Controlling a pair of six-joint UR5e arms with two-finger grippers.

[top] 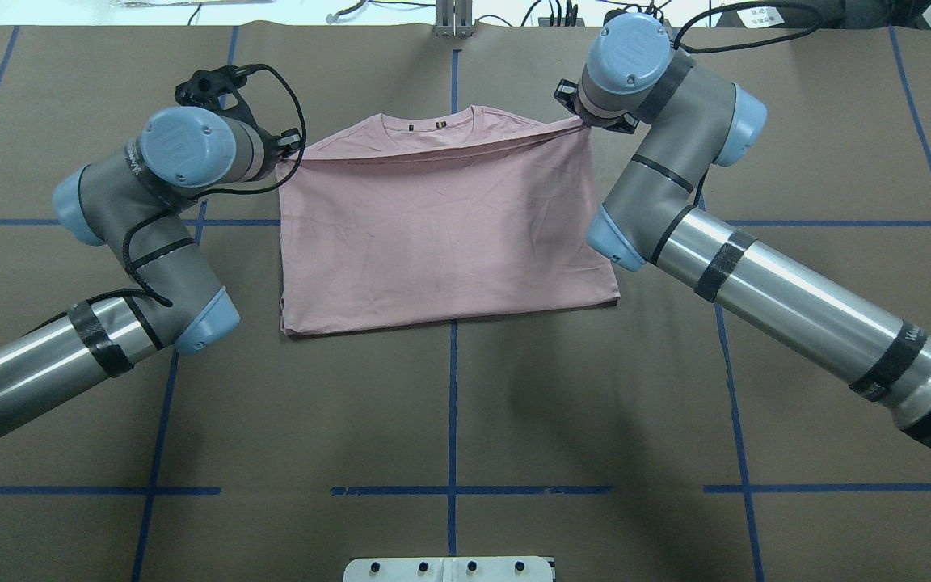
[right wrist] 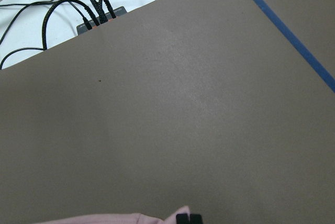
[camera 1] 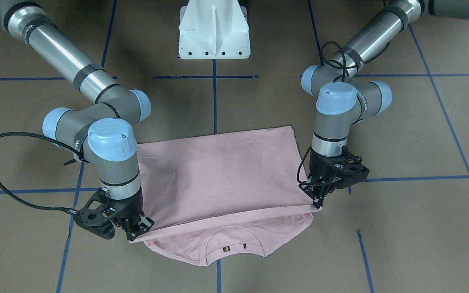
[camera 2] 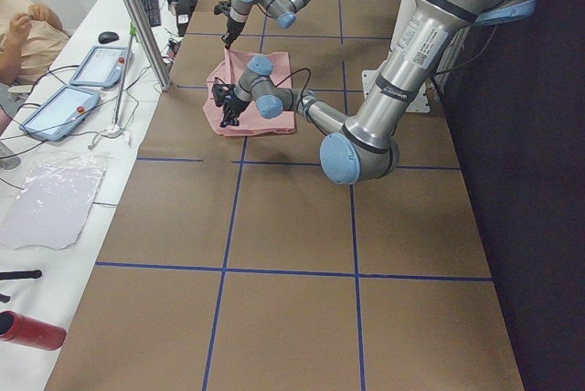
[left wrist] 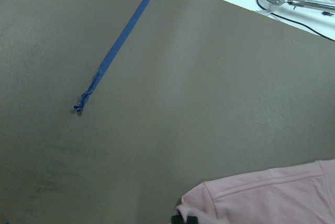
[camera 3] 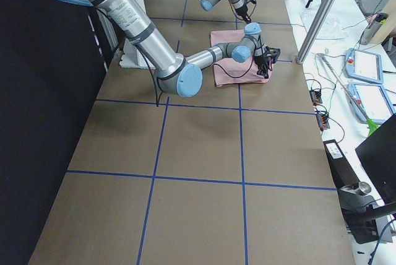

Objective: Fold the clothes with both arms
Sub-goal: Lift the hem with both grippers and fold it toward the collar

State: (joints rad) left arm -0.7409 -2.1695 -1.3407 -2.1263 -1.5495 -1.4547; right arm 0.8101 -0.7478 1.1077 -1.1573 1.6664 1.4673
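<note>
The pale pink T-shirt [camera 1: 218,175] lies folded on the brown table, its lower part drawn over towards the ribbed collar [camera 1: 234,240]. The Snoopy print is hidden. My left gripper [camera 1: 319,200] is shut on one corner of the folded-over edge, and my right gripper [camera 1: 136,235] is shut on the other corner. Both hold that edge just above the shoulder part. In the overhead view the shirt [top: 441,234] sits between the left gripper [top: 286,153] and the right gripper [top: 583,123]. The wrist views show a pink cloth corner [left wrist: 261,198] and table.
The white pedestal base [camera 1: 214,32] stands on the robot's side of the table. Blue tape lines [top: 452,388] cross the brown table cover. Cables [right wrist: 94,14] lie beyond the table's far edge. A side bench with tablets [camera 2: 55,108] runs along the operators' side.
</note>
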